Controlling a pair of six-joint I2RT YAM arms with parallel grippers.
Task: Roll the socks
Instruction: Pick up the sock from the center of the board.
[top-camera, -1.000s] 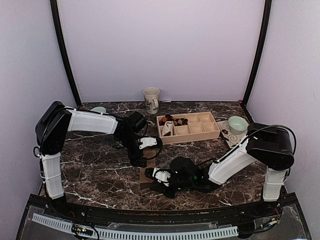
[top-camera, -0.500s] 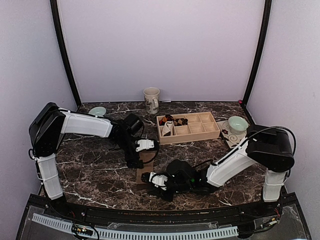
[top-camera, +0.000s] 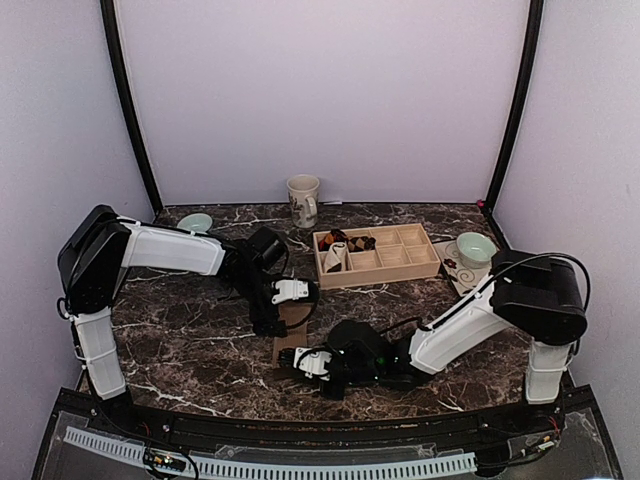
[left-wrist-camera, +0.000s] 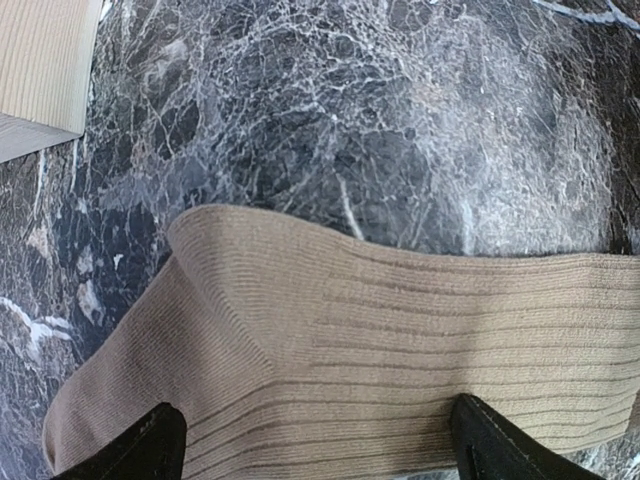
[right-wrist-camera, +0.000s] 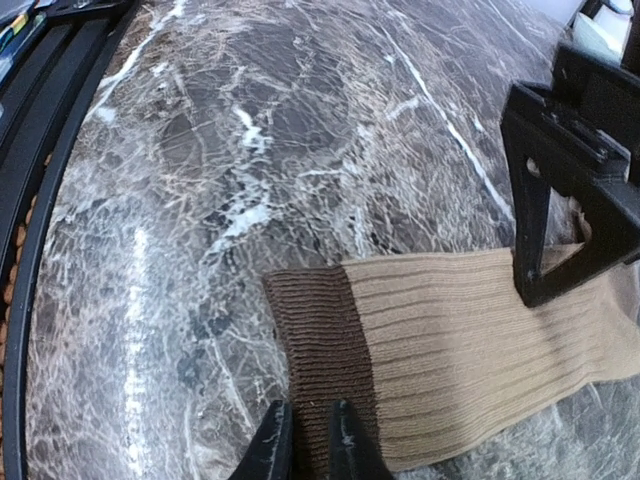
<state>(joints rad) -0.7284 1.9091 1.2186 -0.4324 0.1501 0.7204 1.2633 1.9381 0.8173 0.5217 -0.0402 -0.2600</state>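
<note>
A plain tan ribbed sock (top-camera: 290, 335) with a dark brown cuff (right-wrist-camera: 322, 345) lies flat on the marble table between the two arms. My left gripper (left-wrist-camera: 315, 450) is open just above the sock's tan body (left-wrist-camera: 380, 340), both fingers over it, spread along its length. At the cuff's near edge my right gripper (right-wrist-camera: 308, 445) has its fingertips (right-wrist-camera: 345, 440) nearly together, pinching the cuff. The left gripper's black finger (right-wrist-camera: 560, 200) shows at the right of the right wrist view, over the sock. A rolled argyle sock (top-camera: 337, 238) sits in the wooden tray.
A wooden compartment tray (top-camera: 400, 262) stands behind the sock, holding a white rolled sock (top-camera: 335, 258) and a dark bundle (top-camera: 362, 241). A mug (top-camera: 303, 200) is at the back, a green bowl (top-camera: 476, 247) at the right, a small green dish (top-camera: 197, 221) at the back left.
My right gripper has barely moved, still at the sock's cuff end. The left arm has barely moved, its gripper still over the sock.
</note>
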